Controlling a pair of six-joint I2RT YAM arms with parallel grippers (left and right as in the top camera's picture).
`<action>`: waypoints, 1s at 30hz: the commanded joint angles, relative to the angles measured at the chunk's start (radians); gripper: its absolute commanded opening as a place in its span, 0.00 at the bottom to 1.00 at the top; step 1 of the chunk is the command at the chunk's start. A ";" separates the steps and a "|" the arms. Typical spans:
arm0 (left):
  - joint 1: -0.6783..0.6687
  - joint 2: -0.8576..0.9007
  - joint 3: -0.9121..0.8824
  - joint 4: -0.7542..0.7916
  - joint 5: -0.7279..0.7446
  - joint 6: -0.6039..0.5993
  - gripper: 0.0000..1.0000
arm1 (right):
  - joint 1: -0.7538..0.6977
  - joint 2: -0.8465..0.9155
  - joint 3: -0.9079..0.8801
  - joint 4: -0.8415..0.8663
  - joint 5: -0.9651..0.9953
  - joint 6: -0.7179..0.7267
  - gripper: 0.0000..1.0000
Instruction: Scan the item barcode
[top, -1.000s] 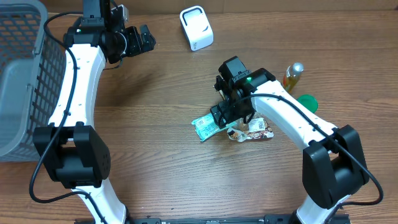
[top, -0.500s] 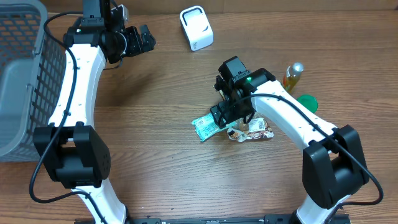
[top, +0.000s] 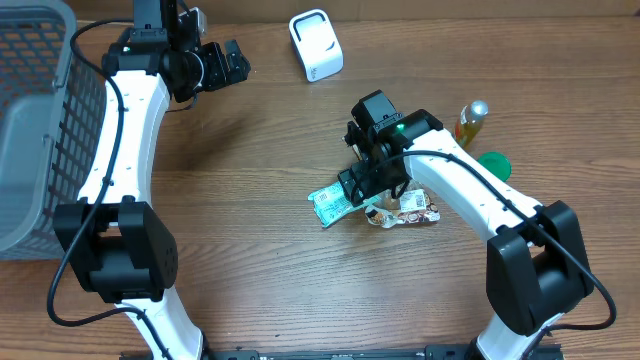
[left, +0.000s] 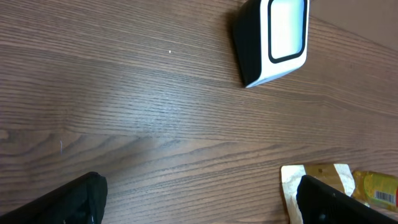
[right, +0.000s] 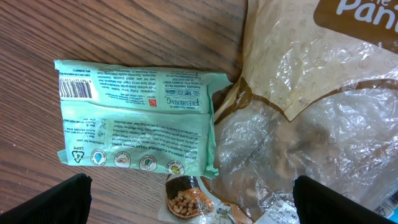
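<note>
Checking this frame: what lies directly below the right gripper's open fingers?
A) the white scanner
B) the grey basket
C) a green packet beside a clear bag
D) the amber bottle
C: the right wrist view looks straight down on the green packet, barcode showing, beside the clear bag, below the open right gripper.

Bright, even light in all 3 views (soft shadows); glare on the clear wrapper (right: 323, 81).
</note>
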 joint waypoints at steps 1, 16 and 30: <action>-0.001 0.000 0.004 0.001 -0.003 0.012 0.99 | -0.004 -0.006 -0.005 0.004 0.005 0.003 1.00; -0.001 0.000 0.004 0.001 -0.003 0.012 0.99 | -0.004 -0.006 -0.005 0.004 0.005 0.003 1.00; -0.001 0.001 0.003 -0.002 -0.015 0.012 0.99 | -0.004 -0.006 -0.005 0.004 0.005 0.003 1.00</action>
